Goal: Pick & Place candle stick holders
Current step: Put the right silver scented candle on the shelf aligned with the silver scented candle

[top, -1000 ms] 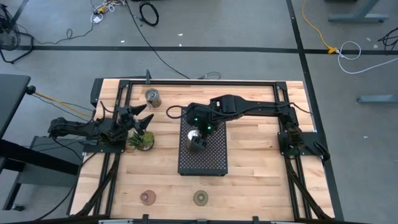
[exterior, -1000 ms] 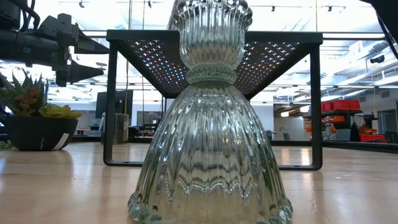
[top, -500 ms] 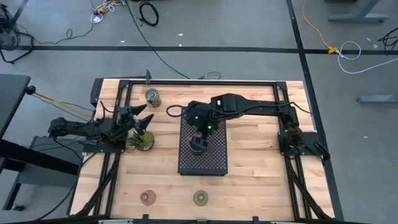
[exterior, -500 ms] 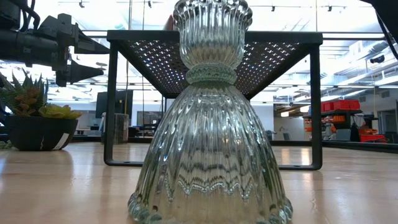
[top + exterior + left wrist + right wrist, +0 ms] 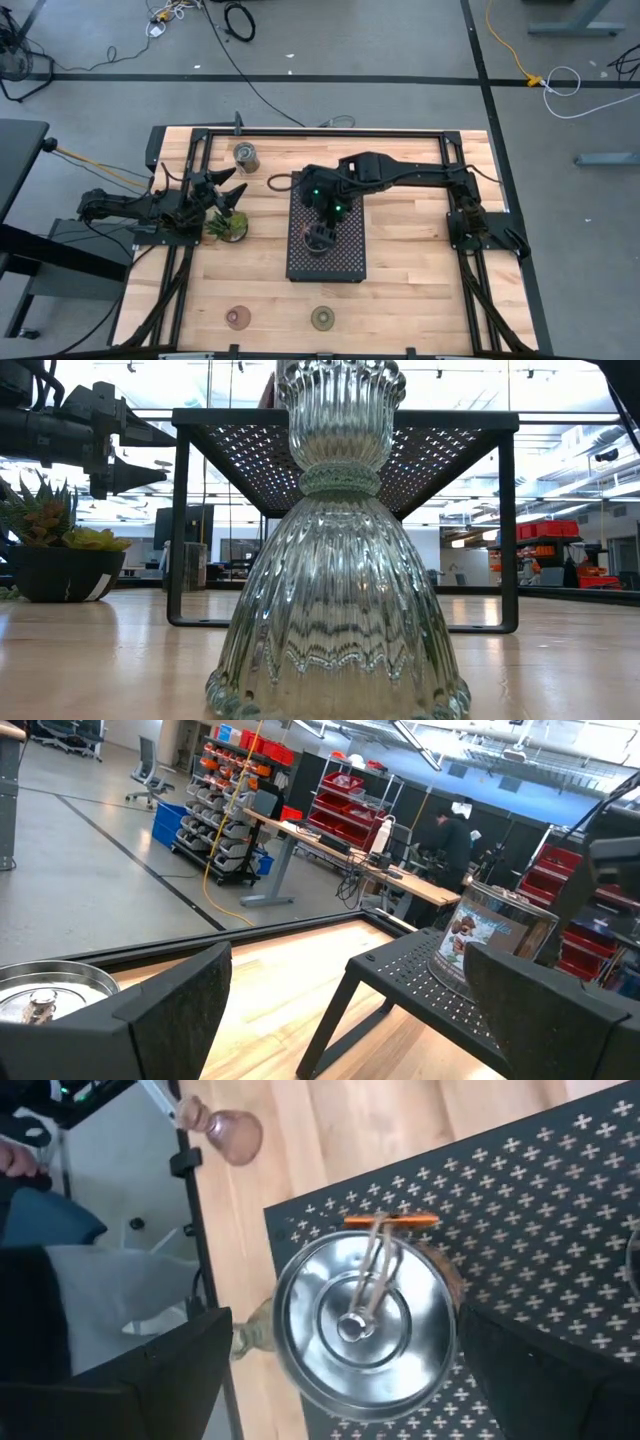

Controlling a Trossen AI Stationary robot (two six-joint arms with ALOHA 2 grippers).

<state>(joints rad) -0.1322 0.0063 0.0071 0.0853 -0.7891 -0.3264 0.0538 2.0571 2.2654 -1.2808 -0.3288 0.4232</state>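
Note:
A shiny silver cup stands upright on the black perforated tray. My right gripper hovers over it, open. In the right wrist view the cup lies between the two fingers, with a gap showing on one side. A second silver cup stands on the table at the far left. A pink holder and an olive-green holder stand near the table's near edge. A ribbed glass holder fills the low view. My left gripper waits open by the plant.
A small green plant in a dark pot stands just beside my left gripper. The tray stands on legs above the table top. Bare wood lies to the right of the tray.
The silver cup has shifted along the tray toward the table's near edge, under my right gripper. In the low view a dark reddish shape has come up at the tray's top edge behind the glass holder.

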